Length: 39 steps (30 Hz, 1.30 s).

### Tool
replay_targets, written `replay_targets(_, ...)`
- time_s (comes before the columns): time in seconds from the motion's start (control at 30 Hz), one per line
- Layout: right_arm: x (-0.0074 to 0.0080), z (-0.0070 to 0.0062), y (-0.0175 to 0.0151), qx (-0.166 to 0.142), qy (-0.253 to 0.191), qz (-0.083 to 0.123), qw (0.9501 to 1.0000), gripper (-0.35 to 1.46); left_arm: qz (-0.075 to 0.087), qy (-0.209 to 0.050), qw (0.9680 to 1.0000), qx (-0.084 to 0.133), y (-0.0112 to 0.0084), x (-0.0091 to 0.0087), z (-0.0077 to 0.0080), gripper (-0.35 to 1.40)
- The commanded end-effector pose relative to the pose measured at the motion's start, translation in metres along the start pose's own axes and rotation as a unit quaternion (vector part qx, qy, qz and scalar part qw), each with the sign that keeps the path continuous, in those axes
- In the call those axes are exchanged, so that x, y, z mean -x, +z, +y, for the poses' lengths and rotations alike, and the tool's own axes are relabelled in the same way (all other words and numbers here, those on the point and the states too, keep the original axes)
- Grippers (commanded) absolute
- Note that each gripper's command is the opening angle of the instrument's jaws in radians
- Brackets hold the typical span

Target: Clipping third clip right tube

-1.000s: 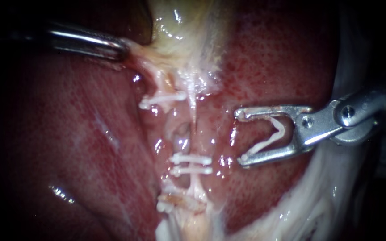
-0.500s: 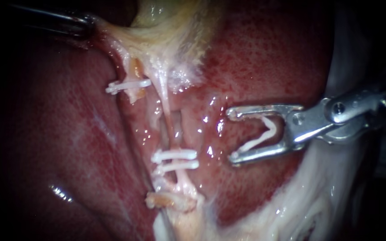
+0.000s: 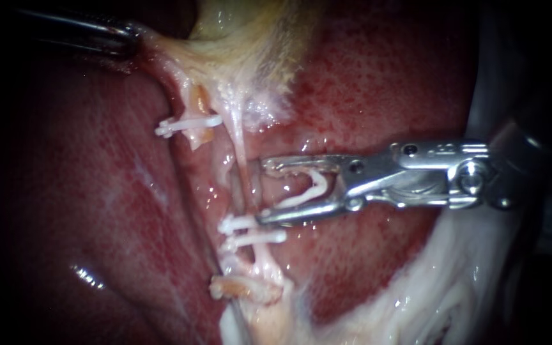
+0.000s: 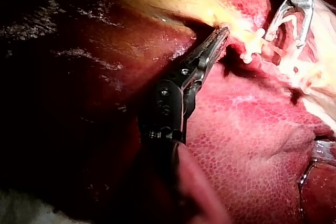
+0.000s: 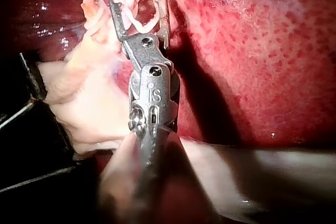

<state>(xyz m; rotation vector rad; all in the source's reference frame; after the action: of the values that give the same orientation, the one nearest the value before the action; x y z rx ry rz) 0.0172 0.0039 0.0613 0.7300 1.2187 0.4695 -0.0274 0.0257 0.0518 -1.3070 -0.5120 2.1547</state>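
Inside a surgical bench setup: wet, mottled red liver [image 3: 384,83] and a yellowish gallbladder [image 3: 244,32] fill every view under close, hard light that falls to black at the edges. White clips [image 3: 257,239] cross a pale tube [image 3: 241,160]. Two slender steel instruments work the tissue: the left instrument [image 3: 126,32] is clamped on the gallbladder's edge, and the right instrument [image 3: 264,191] carries an open clip [image 3: 311,188] between its jaws.

The left instrument [image 4: 221,33] has slim, toothed steel jaws on a dark, jointed wrist with small round screws, while the right instrument [image 3: 264,191] has broad, forked, bright steel jaws with round pivot pins.
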Motion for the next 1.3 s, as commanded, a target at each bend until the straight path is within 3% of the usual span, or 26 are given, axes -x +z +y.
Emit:
replay_targets(0.03,0.0000,0.0002,0.0002,-0.003,0.009,0.005,0.9999,0.49,0.000,0.000,1.0000,0.000,0.0000,0.0000,0.0000,-0.35)
replay_targets(0.2,-0.0001,0.0009,0.0010,-0.021,0.042,0.033,0.9983,0.49,0.000,0.000,1.0000,0.000,0.0001,-0.0001,0.0001,-0.35)
replay_targets(0.6,-0.0013,0.0017,0.0031,-0.068,0.097,0.088,0.9890,0.49,0.000,0.003,1.0000,-0.001,0.0003,-0.0001,0.0001,-0.35)
replay_targets(1.1,-0.0012,0.0024,0.0039,-0.077,0.104,0.099,0.9866,0.49,0.000,0.003,1.0000,-0.001,0.0003,-0.0001,0.0001,-0.35)
replay_targets(1.3,-0.0001,0.0031,0.0043,-0.067,0.102,0.072,0.9898,0.49,0.000,0.003,1.0000,-0.001,0.0003,-0.0001,0.0001,-0.35)
